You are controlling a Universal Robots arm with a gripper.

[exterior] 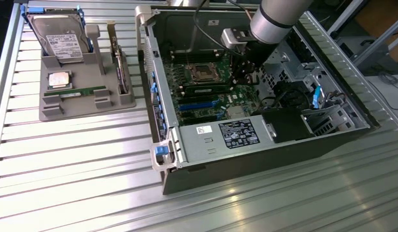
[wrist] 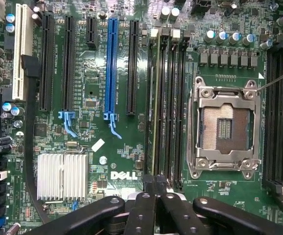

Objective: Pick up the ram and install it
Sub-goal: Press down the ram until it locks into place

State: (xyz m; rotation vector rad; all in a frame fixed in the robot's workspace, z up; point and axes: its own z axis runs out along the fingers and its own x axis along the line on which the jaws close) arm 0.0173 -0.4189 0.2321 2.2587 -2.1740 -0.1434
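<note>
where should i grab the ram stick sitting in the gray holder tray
Probably mid-length on the ram stick, coming straight down from above and pinching its two flat faces. It seems to stand on edge in the gray tray, with its long top edge exposed.

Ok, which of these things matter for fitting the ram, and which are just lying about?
For the job:
- ram, lying in the grey tray
- memory slots on the motherboard
- tool, shut above those slots

Lying about:
- hard drive
- processor chip
- upright card
</note>
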